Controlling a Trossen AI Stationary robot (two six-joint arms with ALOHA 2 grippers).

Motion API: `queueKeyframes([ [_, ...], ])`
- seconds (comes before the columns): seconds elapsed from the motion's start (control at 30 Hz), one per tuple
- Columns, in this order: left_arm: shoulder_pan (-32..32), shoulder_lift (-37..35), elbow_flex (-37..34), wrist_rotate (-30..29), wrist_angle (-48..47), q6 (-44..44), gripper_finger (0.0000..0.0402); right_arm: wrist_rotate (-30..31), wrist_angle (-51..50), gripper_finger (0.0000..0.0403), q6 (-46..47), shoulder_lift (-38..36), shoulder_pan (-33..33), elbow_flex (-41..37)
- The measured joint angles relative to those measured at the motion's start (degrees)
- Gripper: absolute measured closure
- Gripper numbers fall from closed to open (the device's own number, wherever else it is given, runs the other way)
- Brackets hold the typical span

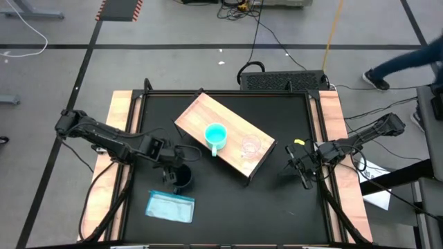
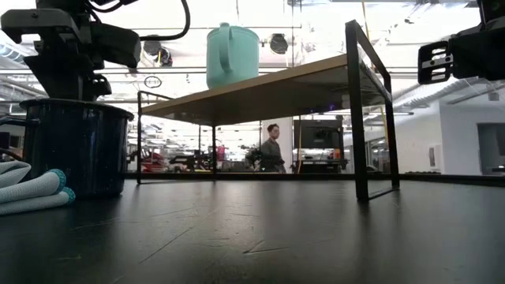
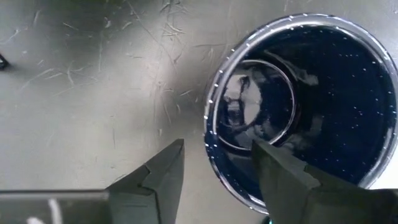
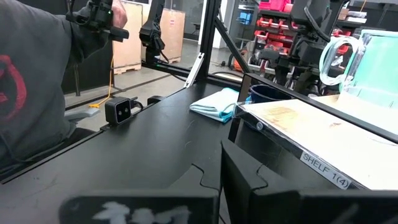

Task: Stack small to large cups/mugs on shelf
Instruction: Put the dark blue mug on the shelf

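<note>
With the navy mug [image 1: 181,178] on the table at lower left of the high view, the open left end effector [image 3: 217,165], straddling its rim, should be closed squarely before lifting to the shelf [image 1: 225,135]; the right end effector [image 1: 302,168] waits closed.

Both arms are dark, jointed and cabled, each hand [image 3: 217,171] ending in two angular black fingers.

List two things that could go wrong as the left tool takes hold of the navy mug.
1. The left tool straddles the navy mug rim, one finger inside and one outside; a grip on the thin wall alone may let it tilt or slip when lifted.
2. The turquoise mug and clear cup already stand on the shelf; carrying the navy mug in could knock them.
</note>
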Motion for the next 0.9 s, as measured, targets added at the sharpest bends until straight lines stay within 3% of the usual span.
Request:
queueKeyframes([
  [0.3,1.2,0.0,0.0,0.39,0.22,0.98,0.0269,0.0,0.0,0.0403,0.01,0.0,0.02,0.0],
  [0.9,1.17,0.0,0.02,0.24,0.26,1.18,0.0273,-0.01,-0.19,0.0403,0.18,-0.02,0.0,0.0],
])
